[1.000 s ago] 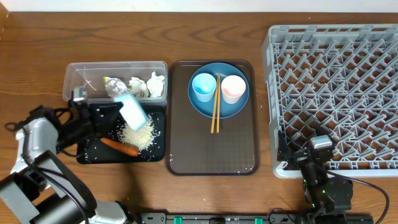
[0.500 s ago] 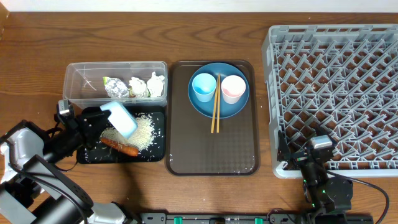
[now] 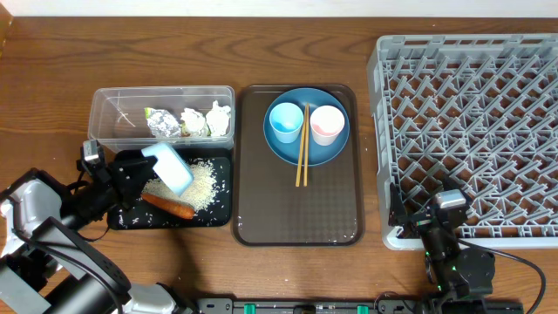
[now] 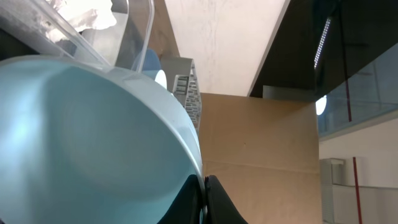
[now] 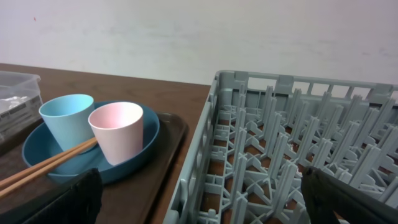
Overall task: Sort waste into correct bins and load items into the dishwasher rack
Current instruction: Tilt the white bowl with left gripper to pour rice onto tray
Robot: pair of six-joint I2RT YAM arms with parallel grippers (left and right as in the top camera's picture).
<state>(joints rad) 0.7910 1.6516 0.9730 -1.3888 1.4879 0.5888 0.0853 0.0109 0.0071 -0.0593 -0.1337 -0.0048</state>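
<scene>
Tipping the pale white-blue bowl (image 3: 168, 166) over the shallow black tray (image 3: 122, 222) looks like the step in hand: the left gripper (image 3: 135, 172) pinches the bowl by its rim, closed on that thin edge, and holds it steeply tilted, mouth facing down toward the heap of loose white rice grains (image 3: 199, 185) with the small orange carrot (image 3: 167, 206) lying just beside the heap. In the left wrist view the bowl's inside appears clean, though its lowest part is cut off, so a few stuck grains cannot be ruled out. To do this well, the mouth should hang over the middle of the tray rather than its edge, so that nothing spills onto the counter (image 3: 52, 70), and the bowl should be righted gently before it travels. A rim pinch gives little hold on a smooth bowl, so a slow, level carry over the brown serving tray (image 3: 296, 218) to the dishwasher rack (image 3: 471, 113) seems wise, ending with the bowl leaned between upright pegs. The clear plastic tub (image 3: 105, 109) already holds the foil wrapper (image 3: 162, 122) and tissue wads (image 3: 205, 120). The right gripper (image 5: 211, 196) sits at the rack's near corner, fingers spread wide and empty, well placed to take the cups next.
</scene>
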